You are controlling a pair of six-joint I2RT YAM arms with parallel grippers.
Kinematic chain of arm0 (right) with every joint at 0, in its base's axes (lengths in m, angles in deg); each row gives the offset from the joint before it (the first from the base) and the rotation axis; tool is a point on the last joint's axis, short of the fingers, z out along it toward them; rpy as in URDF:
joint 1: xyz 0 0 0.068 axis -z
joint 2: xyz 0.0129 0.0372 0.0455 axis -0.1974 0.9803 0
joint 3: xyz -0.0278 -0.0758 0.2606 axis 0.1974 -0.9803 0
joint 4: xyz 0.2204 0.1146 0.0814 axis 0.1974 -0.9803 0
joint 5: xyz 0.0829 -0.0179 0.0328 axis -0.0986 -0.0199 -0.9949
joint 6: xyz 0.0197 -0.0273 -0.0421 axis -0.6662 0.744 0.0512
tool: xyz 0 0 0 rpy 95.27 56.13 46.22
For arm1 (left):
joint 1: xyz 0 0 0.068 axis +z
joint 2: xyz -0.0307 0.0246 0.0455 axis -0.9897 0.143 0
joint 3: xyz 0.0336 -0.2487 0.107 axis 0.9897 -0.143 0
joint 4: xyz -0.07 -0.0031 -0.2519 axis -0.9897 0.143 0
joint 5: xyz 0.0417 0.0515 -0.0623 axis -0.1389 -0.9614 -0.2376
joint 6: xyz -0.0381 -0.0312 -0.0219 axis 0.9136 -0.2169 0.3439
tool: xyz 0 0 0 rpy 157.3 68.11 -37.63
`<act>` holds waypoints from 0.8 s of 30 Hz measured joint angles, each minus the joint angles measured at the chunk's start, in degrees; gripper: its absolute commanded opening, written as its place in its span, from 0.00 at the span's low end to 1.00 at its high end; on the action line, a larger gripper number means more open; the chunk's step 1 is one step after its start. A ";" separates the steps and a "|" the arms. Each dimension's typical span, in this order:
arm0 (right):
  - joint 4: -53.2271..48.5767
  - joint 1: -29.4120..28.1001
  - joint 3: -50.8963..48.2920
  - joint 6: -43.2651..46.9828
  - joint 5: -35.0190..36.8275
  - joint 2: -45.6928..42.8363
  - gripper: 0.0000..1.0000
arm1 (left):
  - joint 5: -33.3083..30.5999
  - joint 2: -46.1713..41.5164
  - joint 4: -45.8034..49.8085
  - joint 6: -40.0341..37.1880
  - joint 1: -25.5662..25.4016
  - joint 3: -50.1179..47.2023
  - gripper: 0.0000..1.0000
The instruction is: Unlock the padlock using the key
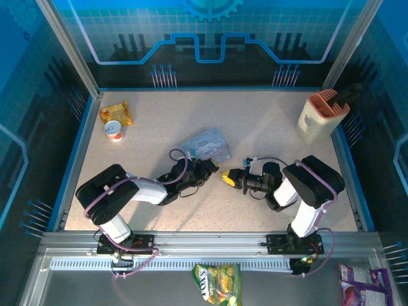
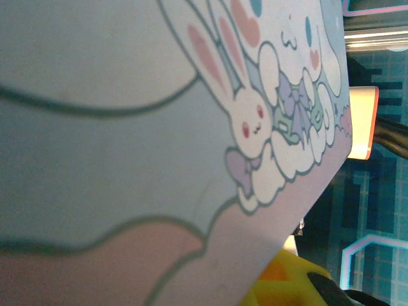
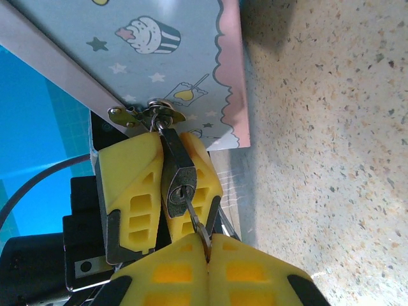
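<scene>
The small dark padlock (image 3: 178, 171) hangs by its silvery shackle from the hasp of the pale blue cartoon tin (image 3: 159, 57). My left gripper (image 1: 207, 171) is shut on the padlock body, with one yellow finger (image 3: 127, 185) on each side. The thin grey key (image 3: 195, 220) has its blade in the keyhole, and its head is pinched by my right gripper (image 3: 207, 255), which is shut on it. In the top view the right gripper (image 1: 227, 178) meets the left one tip to tip, just in front of the tin (image 1: 205, 145). The tin's printed lid (image 2: 159, 127) lies very close in the left wrist view.
A beige holder (image 1: 322, 118) stands at the back right. A yellow snack bag (image 1: 116, 113) and a small cup (image 1: 113, 131) lie at the back left. In front of the table's near rail are a green-yellow bag (image 1: 217, 284) and a purple bag (image 1: 360, 284).
</scene>
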State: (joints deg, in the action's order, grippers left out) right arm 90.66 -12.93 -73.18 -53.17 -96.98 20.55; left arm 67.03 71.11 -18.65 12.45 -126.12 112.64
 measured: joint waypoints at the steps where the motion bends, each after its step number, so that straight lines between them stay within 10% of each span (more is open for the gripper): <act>1: -0.02 0.00 -0.02 0.17 0.04 0.04 0.00 | 0.00 0.17 0.00 -0.07 0.00 0.13 0.02; 24: -1.03 1.51 -0.02 0.85 -1.05 0.22 0.00 | 1.27 2.03 -0.13 -2.86 0.02 1.22 0.01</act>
State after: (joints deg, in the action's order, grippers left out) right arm 89.63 -11.42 -73.20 -52.32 -98.03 20.77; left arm 68.29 73.15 -18.78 9.59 -126.10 113.87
